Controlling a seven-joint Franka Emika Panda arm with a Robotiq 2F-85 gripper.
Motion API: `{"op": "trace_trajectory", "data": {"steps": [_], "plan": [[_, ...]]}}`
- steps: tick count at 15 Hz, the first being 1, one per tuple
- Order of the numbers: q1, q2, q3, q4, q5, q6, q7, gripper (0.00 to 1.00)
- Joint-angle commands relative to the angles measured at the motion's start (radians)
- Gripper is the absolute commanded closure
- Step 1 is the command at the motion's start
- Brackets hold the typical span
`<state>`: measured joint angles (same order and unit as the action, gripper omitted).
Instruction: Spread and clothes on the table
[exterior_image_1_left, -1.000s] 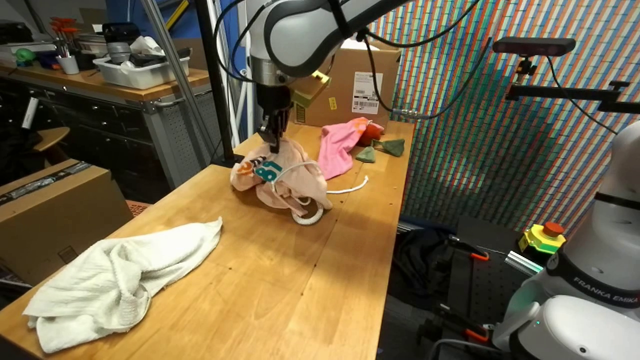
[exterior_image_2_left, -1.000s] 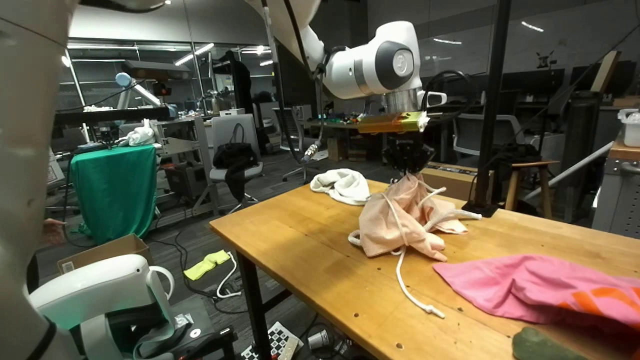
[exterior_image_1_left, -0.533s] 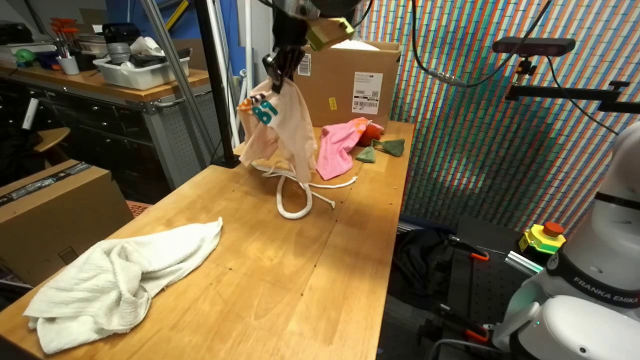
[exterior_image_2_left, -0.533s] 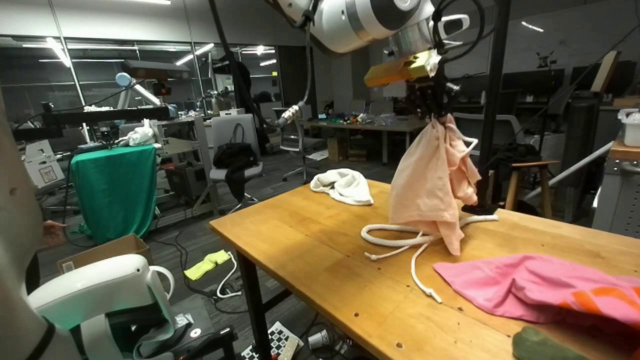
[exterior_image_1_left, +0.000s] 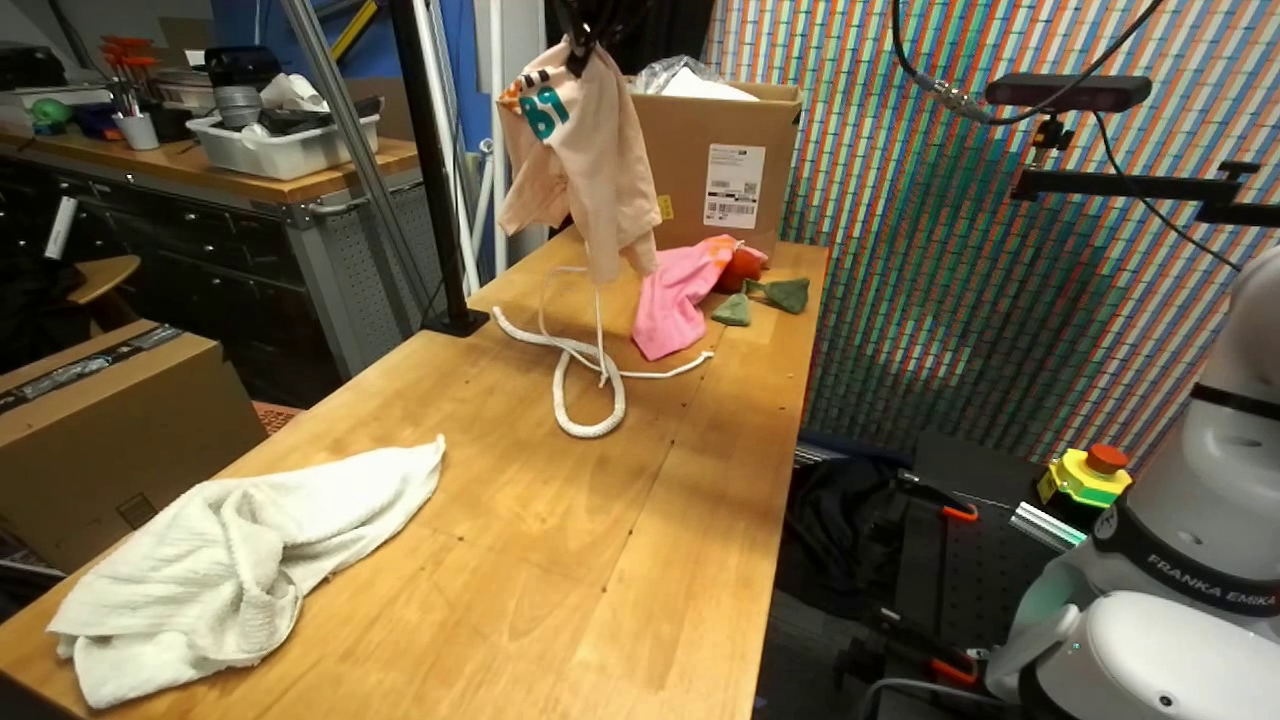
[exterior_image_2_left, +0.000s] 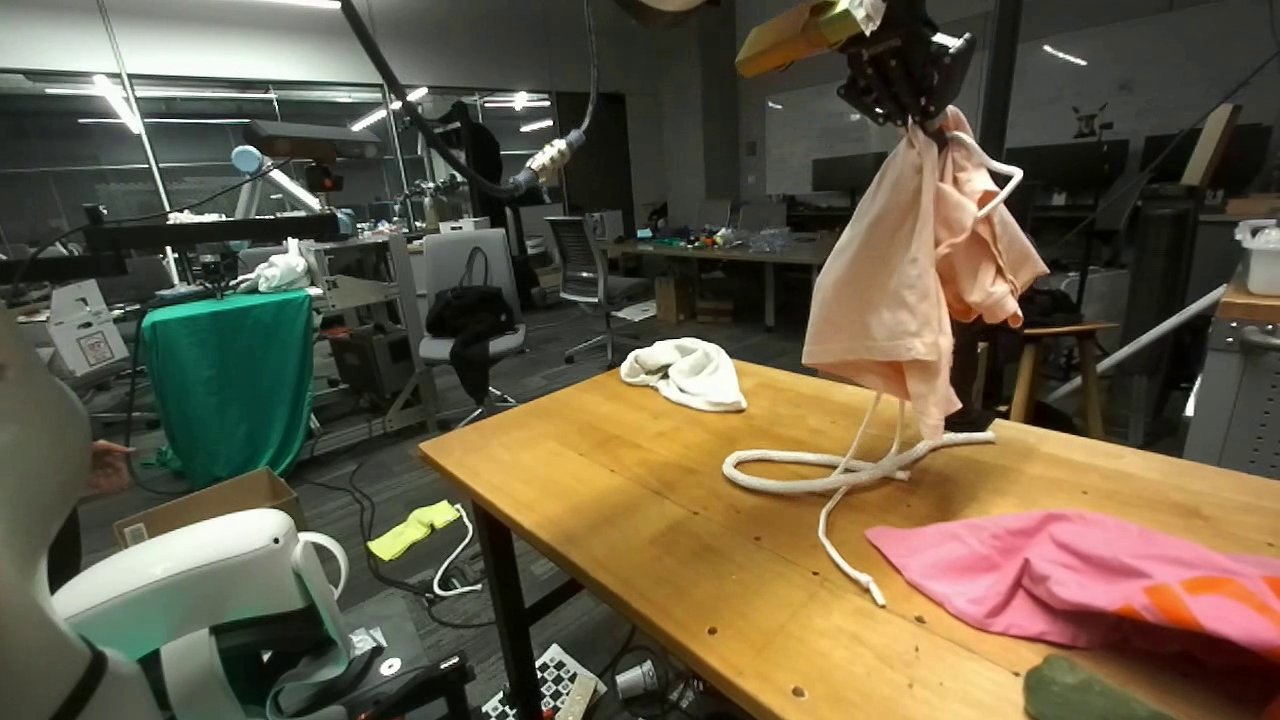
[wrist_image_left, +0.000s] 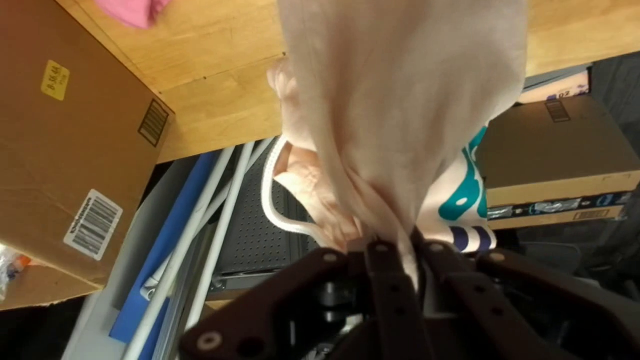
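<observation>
Several clothes are in view. A peach-pink garment (exterior_image_2_left: 880, 290) with teal print (exterior_image_1_left: 543, 112) hangs bunched in the air, gathered at its top by my gripper (exterior_image_2_left: 927, 125), which is shut on it. In the wrist view its cloth (wrist_image_left: 400, 90) drops away from between the fingers (wrist_image_left: 382, 255). Its lower hem is above the wooden table (exterior_image_1_left: 560, 560), and thin white strings trail down from it. A pale white garment (exterior_image_1_left: 230, 560) lies crumpled at the table's end. A bright pink garment (exterior_image_2_left: 1050, 570) lies folded on the tabletop.
A thick white cord (exterior_image_2_left: 790, 487) lies looped on the table below the hanging garment. Behind stands a big cardboard box (exterior_image_1_left: 690, 170), with a red item (exterior_image_1_left: 740, 268) and green pieces (exterior_image_1_left: 732, 310) before it. A black post (exterior_image_1_left: 440, 190) rises at the table's edge.
My gripper has risen high, lifting the peach-pink garment from a heap on the table into the air. The thick cord has stayed on the table. The white and pink garments have not moved.
</observation>
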<state>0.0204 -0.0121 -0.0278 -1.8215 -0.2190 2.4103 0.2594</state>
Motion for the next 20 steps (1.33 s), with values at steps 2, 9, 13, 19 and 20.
{"op": "trace_trajectory", "data": {"steps": [2, 9, 13, 19, 20], "plan": [[-0.016, -0.051, 0.014, -0.002, -0.073, 0.057, 0.126, 0.95], [-0.029, -0.064, 0.026, 0.056, -0.162, 0.074, 0.302, 0.95], [-0.024, -0.096, 0.035, 0.086, -0.141, 0.005, 0.303, 0.95], [-0.028, -0.17, 0.064, 0.186, -0.101, -0.232, 0.297, 0.95], [-0.027, -0.176, 0.068, 0.218, -0.086, -0.295, 0.28, 0.95]]}}
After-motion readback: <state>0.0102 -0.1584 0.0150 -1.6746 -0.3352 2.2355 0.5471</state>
